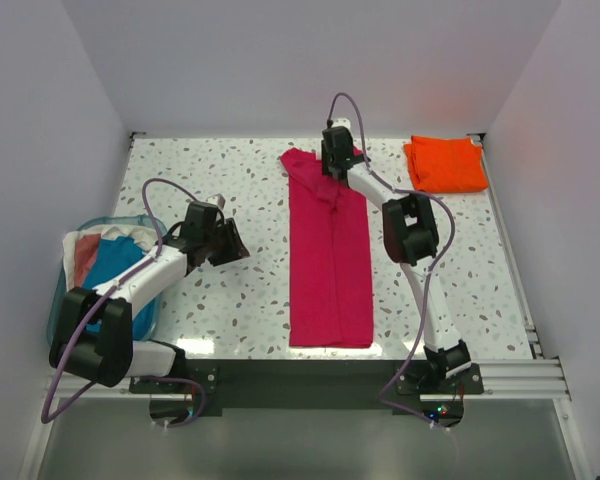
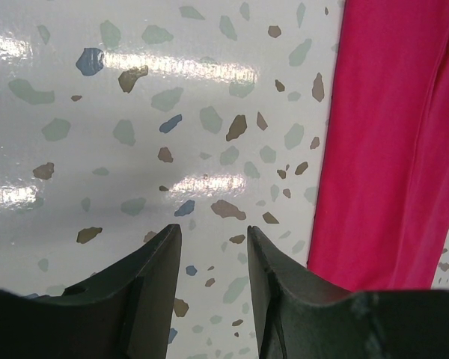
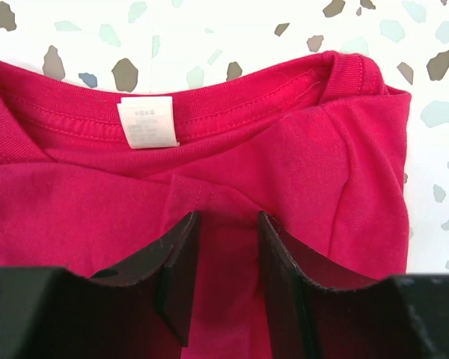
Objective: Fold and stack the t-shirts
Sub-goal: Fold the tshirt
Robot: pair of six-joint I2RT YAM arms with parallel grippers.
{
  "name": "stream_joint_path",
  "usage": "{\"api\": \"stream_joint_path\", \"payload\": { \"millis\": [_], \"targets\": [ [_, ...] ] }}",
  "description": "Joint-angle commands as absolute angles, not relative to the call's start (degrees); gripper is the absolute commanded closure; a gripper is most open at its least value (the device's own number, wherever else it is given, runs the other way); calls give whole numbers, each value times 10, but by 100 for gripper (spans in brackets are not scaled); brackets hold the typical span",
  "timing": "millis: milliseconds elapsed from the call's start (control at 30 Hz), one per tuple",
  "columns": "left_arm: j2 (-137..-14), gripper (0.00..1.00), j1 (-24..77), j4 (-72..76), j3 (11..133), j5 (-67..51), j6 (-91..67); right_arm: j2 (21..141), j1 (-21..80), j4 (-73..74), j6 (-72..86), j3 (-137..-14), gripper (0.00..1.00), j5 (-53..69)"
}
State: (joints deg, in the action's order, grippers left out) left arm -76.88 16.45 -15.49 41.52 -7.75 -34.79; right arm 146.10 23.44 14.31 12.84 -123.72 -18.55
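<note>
The pink t-shirt (image 1: 329,262) lies mid-tabletop (image 1: 230,180) as one long strip, and the orange t-shirt (image 1: 445,165) sits already folded in the far right corner, well apart from it. The right gripper (image 3: 227,218) is over the collar (image 3: 209,105) end, jaws a little apart with pink cloth showing between them. The left gripper (image 2: 213,230) hovers off beside the strip, jaws parted over bare tabletop, holding nothing. The danger here, by the look of it: a pinch this close to the collar could catch only the top layer, and the lengthwise fold would peel open as the end comes over. With one gripper working alone, the strip could also skew. Whether the right tips touch the cloth cannot be told, and its arm hides part of the shirt's far end from above. The label (image 3: 148,121) is unreadable.
</note>
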Motion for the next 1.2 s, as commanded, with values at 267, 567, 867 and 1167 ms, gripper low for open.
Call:
{"api": "stream_joint_path", "payload": {
  "millis": [267,567,867,1167],
  "targets": [
    [-771,55,158,-133,415,-86,-334,1466,231,131,145,-1245,67,-172],
    [-770,55,158,-134,416,-86,-332,1452,229,125,147,-1243,99,-162],
    [-766,55,158,-135,417,-85,-332,1365,229,57,137,-1164,100,-199],
    [-766,56,158,-135,417,-88,-332,1296,230,20,125,-1102,100,-234]
  ]
}}
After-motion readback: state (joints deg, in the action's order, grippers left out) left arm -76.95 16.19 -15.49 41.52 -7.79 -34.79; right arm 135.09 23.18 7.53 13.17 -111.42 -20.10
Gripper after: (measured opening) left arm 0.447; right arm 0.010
